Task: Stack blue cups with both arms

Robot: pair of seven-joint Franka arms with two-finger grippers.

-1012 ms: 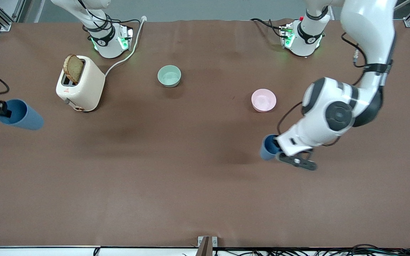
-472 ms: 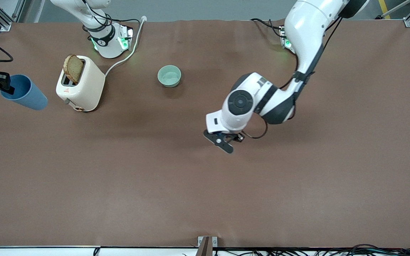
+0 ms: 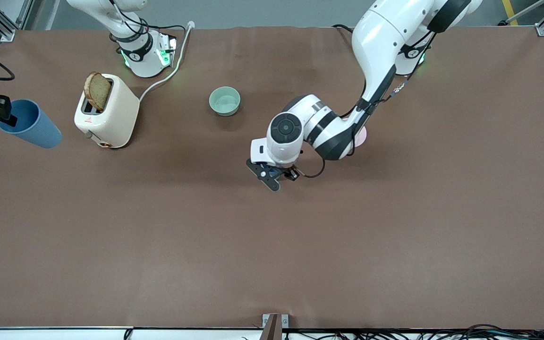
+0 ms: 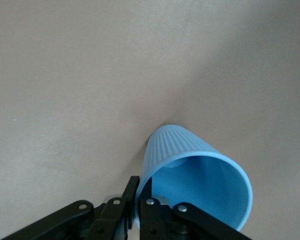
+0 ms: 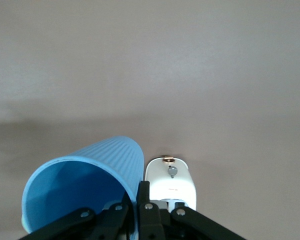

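Note:
My right gripper (image 3: pixel 5 115) is at the right arm's end of the table, up in the air beside the toaster. It is shut on the rim of a tilted blue cup (image 3: pixel 30 125). In the right wrist view the gripper (image 5: pixel 137 187) pinches the ribbed cup's (image 5: pixel 90 170) wall, one finger inside. My left gripper (image 3: pixel 271 177) hangs over the table's middle. Its wrist hides its cup in the front view. In the left wrist view the gripper (image 4: pixel 140 182) is shut on the rim of the second blue cup (image 4: pixel 190 160), mouth toward the camera.
A cream toaster (image 3: pixel 106 111) with a slice of bread stands near the right arm's base; it also shows in the right wrist view (image 5: pixel 170 182). A pale green bowl (image 3: pixel 225 101) sits between the toaster and the left arm's wrist. A pink bowl (image 3: pixel 361 137) is mostly hidden under the left arm.
The left arm has swung with its cup from the left arm's end to over the table's middle, covering the pink bowl. The right gripper and its cup rose toward the bases, then held.

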